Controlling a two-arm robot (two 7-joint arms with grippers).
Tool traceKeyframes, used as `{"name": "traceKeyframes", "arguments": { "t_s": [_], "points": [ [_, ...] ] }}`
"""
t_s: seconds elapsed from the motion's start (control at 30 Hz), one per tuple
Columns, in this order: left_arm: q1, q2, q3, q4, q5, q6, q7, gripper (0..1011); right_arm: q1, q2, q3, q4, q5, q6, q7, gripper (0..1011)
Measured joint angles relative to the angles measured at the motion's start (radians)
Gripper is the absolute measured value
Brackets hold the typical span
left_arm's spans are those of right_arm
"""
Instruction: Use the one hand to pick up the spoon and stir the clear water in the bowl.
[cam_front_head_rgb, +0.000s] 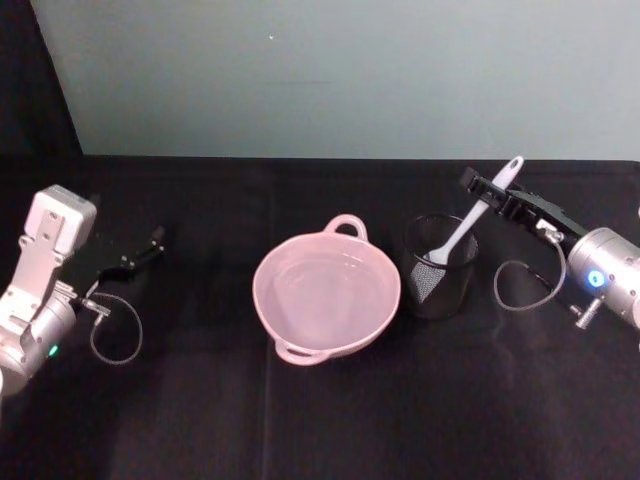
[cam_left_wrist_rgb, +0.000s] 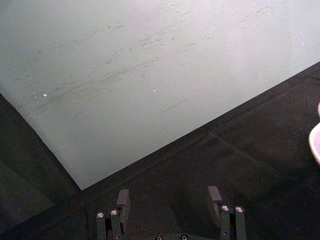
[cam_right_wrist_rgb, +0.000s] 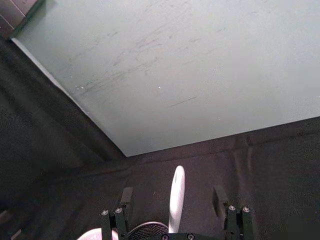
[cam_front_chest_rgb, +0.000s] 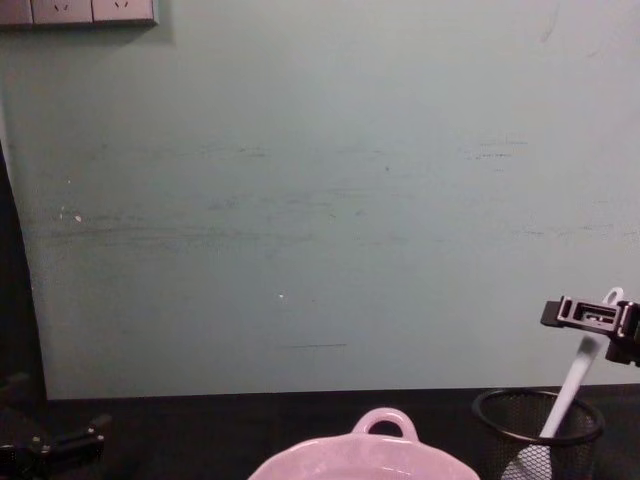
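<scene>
The step in hand is the pickup: in the head view the right hand (cam_front_head_rgb: 497, 197) sits at the right of the frame, level with the upper handle of the spoon (cam_front_head_rgb: 462, 232), which stands tilted in a black mesh cup (cam_front_head_rgb: 440, 285) just right of the bowl (cam_front_head_rgb: 300, 352) at frame centre. The right wrist view shows its jaws spread, with the handle between them and a gap on each side, so nothing is pinched yet. The water (cam_front_head_rgb: 325, 292) lies in the bowl, barely visible against the pink. The left hand (cam_front_head_rgb: 135, 255) is parked at the left edge above the dark surface (cam_front_head_rgb: 330, 420), its jaws spread too. The next move probably calls for pressing the jaws onto the handle, lifting the spoon straight out of the cup so the mesh is not dragged over, then carrying it left to the bowl
</scene>
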Motion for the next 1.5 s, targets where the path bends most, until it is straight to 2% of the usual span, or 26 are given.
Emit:
{"name": "traceKeyframes", "arguments": {
  "t_s": [0.3,0.43,0.53,0.63,0.73,0.8,0.87,0.93,0.97,1.17,1.27,1.4,1.5],
  "points": [
    [0.0,0.0,0.0,0.0,0.0,0.0,0.0,1011,0.001,0.0,-0.001,0.002,-0.001,-0.003,0.003,1003],
    [0.0,0.0,0.0,0.0,0.0,0.0,0.0,1011,0.001,0.0,0.0,0.001,-0.001,-0.003,0.003,969],
    [0.0,0.0,0.0,0.0,0.0,0.0,0.0,1011,0.0,0.0,0.0,0.0,-0.001,-0.002,0.003,870],
    [0.0,0.0,0.0,0.0,0.0,0.0,0.0,1011,0.0,0.0,0.0,0.0,-0.001,-0.002,0.003,820],
    [0.0,0.0,0.0,0.0,0.0,0.0,0.0,1011,0.0,0.001,0.001,-0.001,-0.001,-0.002,0.003,711],
    [0.0,0.0,0.0,0.0,0.0,0.0,0.0,1011,0.0,0.001,0.001,-0.001,-0.001,-0.002,0.003,681],
    [0.0,0.0,0.0,0.0,0.0,0.0,0.0,1011,-0.001,0.001,0.001,-0.001,-0.001,-0.002,0.003,594],
    [0.0,0.0,0.0,0.0,0.0,0.0,0.0,1011,-0.001,0.001,0.001,-0.001,-0.001,-0.002,0.003,551],
    [0.0,0.0,0.0,0.0,0.0,0.0,0.0,1011,-0.001,0.001,0.001,-0.001,-0.001,-0.002,0.003,489],
    [0.0,0.0,0.0,0.0,0.0,0.0,0.0,1011,-0.001,0.001,0.002,-0.002,-0.001,-0.001,0.003,330],
    [0.0,0.0,0.0,0.0,0.0,0.0,0.0,1011,-0.001,0.001,0.002,-0.002,-0.001,-0.001,0.003,189],
    [0.0,0.0,0.0,0.0,0.0,0.0,0.0,1011,-0.002,0.001,0.002,-0.002,-0.001,-0.001,0.003,124],
    [0.0,0.0,0.0,0.0,0.0,0.0,0.0,1011,-0.001,0.001,0.002,-0.002,-0.001,-0.001,0.003,119]
  ]
}}
